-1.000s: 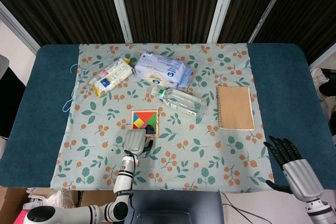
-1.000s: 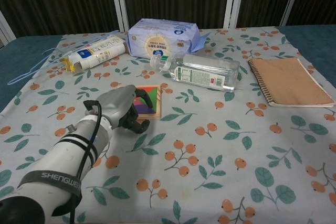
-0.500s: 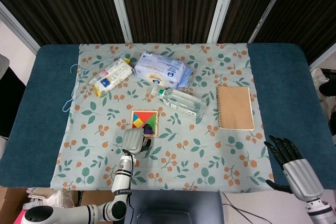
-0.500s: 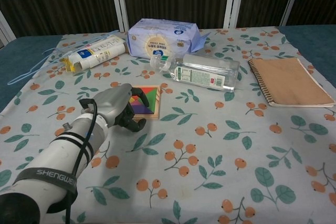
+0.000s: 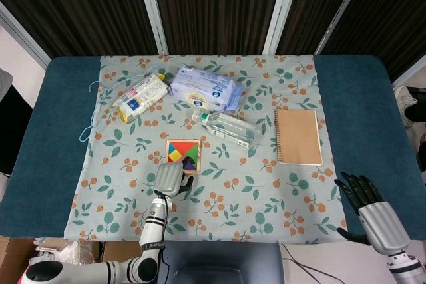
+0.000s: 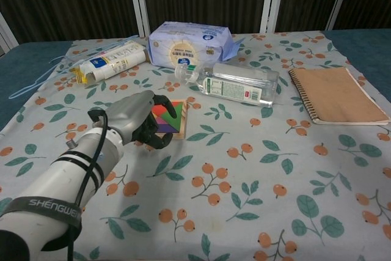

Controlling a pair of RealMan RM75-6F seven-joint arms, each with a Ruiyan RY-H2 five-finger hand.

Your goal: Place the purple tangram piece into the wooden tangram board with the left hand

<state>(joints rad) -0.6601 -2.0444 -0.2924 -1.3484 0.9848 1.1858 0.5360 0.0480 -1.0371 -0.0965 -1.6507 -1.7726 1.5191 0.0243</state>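
Observation:
The wooden tangram board (image 5: 174, 145) (image 6: 181, 115) lies on the flowered cloth, filled with coloured pieces. The purple tangram piece (image 5: 190, 163) (image 6: 164, 126) lies flat in the board's near corner. My left hand (image 5: 170, 179) (image 6: 135, 120) hovers at the board's near-left edge, thumb and fingers arched apart over that corner, with nothing visibly between them. Part of the board is hidden behind the fingers in the chest view. My right hand (image 5: 367, 211) hangs past the table's near right edge, fingers spread and empty.
A clear plastic bottle (image 5: 227, 128) (image 6: 235, 84) lies just behind the board. Further back are a blue wipes pack (image 5: 204, 88) (image 6: 189, 43) and a yellow-white tube (image 5: 140, 98) (image 6: 109, 62). A brown spiral notebook (image 5: 298, 136) (image 6: 336, 95) lies to the right.
My left hand has lifted slightly off the board's near corner. The purple piece now shows flat in the board. The right hand has not moved.

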